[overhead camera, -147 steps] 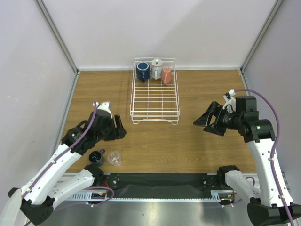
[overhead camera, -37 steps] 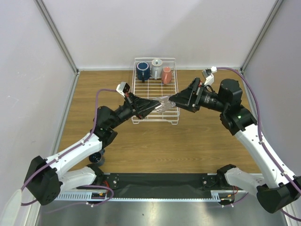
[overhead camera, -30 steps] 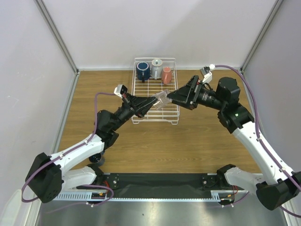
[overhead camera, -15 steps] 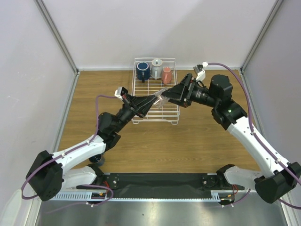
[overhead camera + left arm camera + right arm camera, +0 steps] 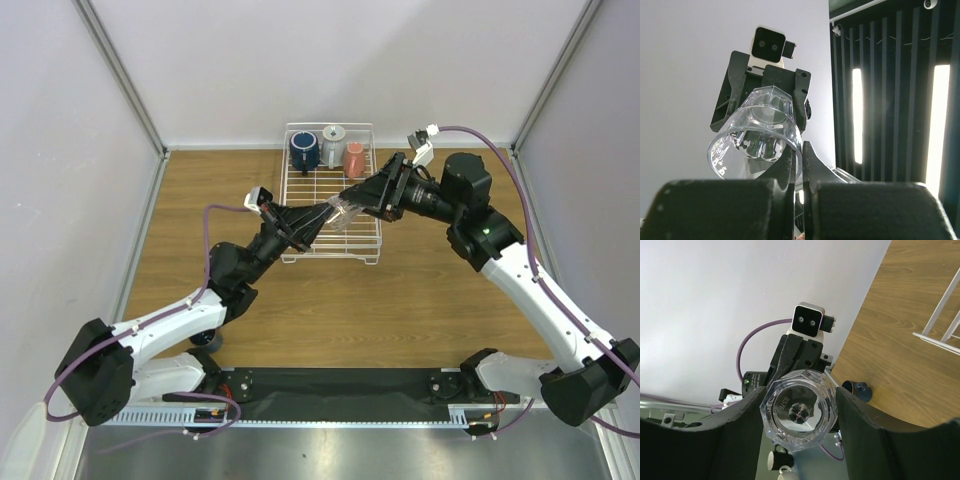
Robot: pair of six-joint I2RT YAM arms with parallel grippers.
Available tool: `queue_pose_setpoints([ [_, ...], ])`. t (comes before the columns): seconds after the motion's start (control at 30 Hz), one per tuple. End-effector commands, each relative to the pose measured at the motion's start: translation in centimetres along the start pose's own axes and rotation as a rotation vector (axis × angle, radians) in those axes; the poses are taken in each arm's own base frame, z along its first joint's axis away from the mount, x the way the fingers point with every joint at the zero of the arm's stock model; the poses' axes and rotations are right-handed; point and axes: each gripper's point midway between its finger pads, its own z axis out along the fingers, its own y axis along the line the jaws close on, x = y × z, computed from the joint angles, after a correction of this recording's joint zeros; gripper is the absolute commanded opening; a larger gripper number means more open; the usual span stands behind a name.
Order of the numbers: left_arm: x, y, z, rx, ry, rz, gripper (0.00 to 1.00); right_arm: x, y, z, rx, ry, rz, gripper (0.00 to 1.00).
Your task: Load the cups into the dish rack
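The glass (image 5: pixel 343 212) hangs tilted in the air above the near half of the rack (image 5: pixel 330 251). The left fingers (image 5: pixel 730 210) pinch its rim wall, and the right fingers (image 5: pixel 735 440) clamp both sides of its base.

Clear tumbler (image 5: pixel 342 213) over dish rack (image 5: pixel 330 246)
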Motion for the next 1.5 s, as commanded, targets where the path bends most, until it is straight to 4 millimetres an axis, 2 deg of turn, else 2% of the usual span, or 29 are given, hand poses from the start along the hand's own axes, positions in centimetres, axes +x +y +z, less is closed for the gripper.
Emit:
queue_pose_setpoints([
  [0.0, 1.4, -3.4, -0.3, 0.139, 0.045, -0.007, 0.0, 0.0, 1.8, 0.2, -0.039, 0.002, -0.04, 0.28],
  [0.07, 1.5, -3.4, -0.2, 0.14, 0.055, -0.002, 0.0, 0.2, 1.7, 0.3, -0.033, 0.011, -0.034, 0.16],
  [0.1, 1.6, -3.2, -0.2, 0.133, 0.062, -0.001, 0.0, 0.2, 1.5, 0.3, -0.03, 0.013, -0.033, 0.03],
  [0.13, 1.7, -3.1, -0.1, 0.128, 0.068, 0.001, 0.02, 0.3, 1.3, 0.4, -0.022, 0.017, -0.03, 0.0],
  [0.2, 1.9, -2.8, -0.2, 0.117, 0.082, 0.003, 0.2, 0.2, 1.1, 0.4, -0.009, 0.013, -0.029, 0.0],
  [0.27, 1.9, -2.2, -0.4, 0.103, 0.083, 0.009, 0.51, -0.2, 0.3, 0.5, 0.047, -0.006, -0.025, 0.0],
  [0.3, 2.0, -2.6, -0.8, 0.12, 0.082, 0.017, 0.6, -0.3, 0.0, 0.5, 0.065, -0.01, -0.026, 0.0],
  [0.37, 1.5, -1.6, -1.7, 0.103, 0.058, 0.024, 0.72, -0.5, -0.5, 0.7, 0.098, -0.012, -0.027, 0.0],
  [0.4, 1.6, -2.2, -2.3, 0.121, 0.054, 0.032, 0.75, -0.6, -0.6, 0.6, 0.106, -0.014, -0.037, 0.0],
  [0.47, 0.9, -0.9, -3.5, 0.096, 0.024, 0.041, 0.83, -1.0, -1.4, 0.9, 0.145, -0.024, -0.045, 0.0],
  [0.5, 0.7, -0.5, -4.0, 0.081, 0.014, 0.044, 0.83, -1.2, -1.8, 1.0, 0.161, -0.03, -0.056, 0.0],
  [0.57, 0.4, 0.3, -5.4, 0.053, 0.001, 0.068, 0.72, -2.0, -2.8, 1.1, 0.218, -0.065, -0.066, 0.0],
  [0.6, 0.1, 1.6, -5.8, -0.008, -0.013, 0.076, 0.72, -2.1, -3.5, 1.1, 0.25, -0.071, -0.074, 0.0],
  [0.67, 0.3, 1.6, -6.9, -0.039, -0.004, 0.148, 0.72, -2.8, -4.4, 1.2, 0.293, -0.097, -0.085, 0.0],
  [0.7, -0.4, 3.7, -7.3, -0.143, -0.025, 0.168, 0.73, -3.4, -5.0, 1.4, 0.325, -0.124, -0.095, 0.0],
  [0.77, -0.4, 2.6, -7.8, -0.178, 0.001, 0.32, 0.75, -4.2, -6.1, 1.6, 0.369, -0.146, -0.13, 0.0],
  [0.8, -1.5, 5.0, -8.7, -0.323, -0.015, 0.345, 0.76, -5.0, -7.2, 1.9, 0.415, -0.17, -0.143, 0.0],
  [0.83, -1.4, 3.6, -8.3, -0.337, -0.001, 0.405, 0.77, -5.3, -7.8, 2.1, 0.438, -0.172, -0.176, 0.0],
  [0.87, -2.7, 3.8, -8.5, -0.385, -0.007, 0.522, 0.78, -5.7, -8.3, 2.3, 0.458, -0.179, -0.191, 0.0],
  [0.9, -3.1, 5.4, -9.7, -0.502, 0.023, 0.53, 0.78, -6.2, -8.6, 2.5, 0.479, -0.19, -0.203, 0.0],
  [0.93, -3.0, 3.5, -9.0, -0.495, 0.033, 0.595, 0.79, -6.7, -9.9, 2.9, 0.523, -0.199, -0.216, 0.0],
  [0.97, -4.3, 3.8, -9.3, -0.55, 0.038, 0.691, 0.79, -7.2, -10.6, 2.9, 0.553, -0.207, -0.243, 0.0],
  [1.0, -4.9, 5.4, -10.4, -0.667, 0.055, 0.675, 0.79, -7.5, -11.2, 3.0, 0.58, -0.212, -0.256, 0.0],
  [1.03, -4.8, 3.5, -9.5, -0.659, 0.067, 0.729, 0.8, -8.6, -12.1, 3.0, 0.631, -0.251, -0.274, 0.0],
  [1.07, -5.2, 4.2, -10.3, -0.722, 0.109, 0.8, 0.8, -8.9, -12.9, 2.9, 0.661, -0.256, -0.305, 0.0],
  [1.1, -5.6, 3.2, -9.5, -0.739, 0.116, 0.851, 0.8, -9.5, -13.2, 3.0, 0.676, -0.285, -0.328, 0.0],
  [1.2, -6.6, 3.4, -10.5, -0.855, 0.17, 0.955, 0.82, -11.7, -16.5, 2.0, 0.861, -0.39, -0.412, 0.0],
  [1.27, -7.3, 2.2, -9.7, -0.863, 0.195, 1.052, 0.84, -12.5, -18.2, 1.9, 0.943, -0.41, -0.454, 0.0],
  [1.47, -9.2, 0.9, -9.5, -0.892, 0.212, 1.232, 0.88, -11.5, -21.2, 4.3, 1.033, -0.31, -0.668, 0.0],
])
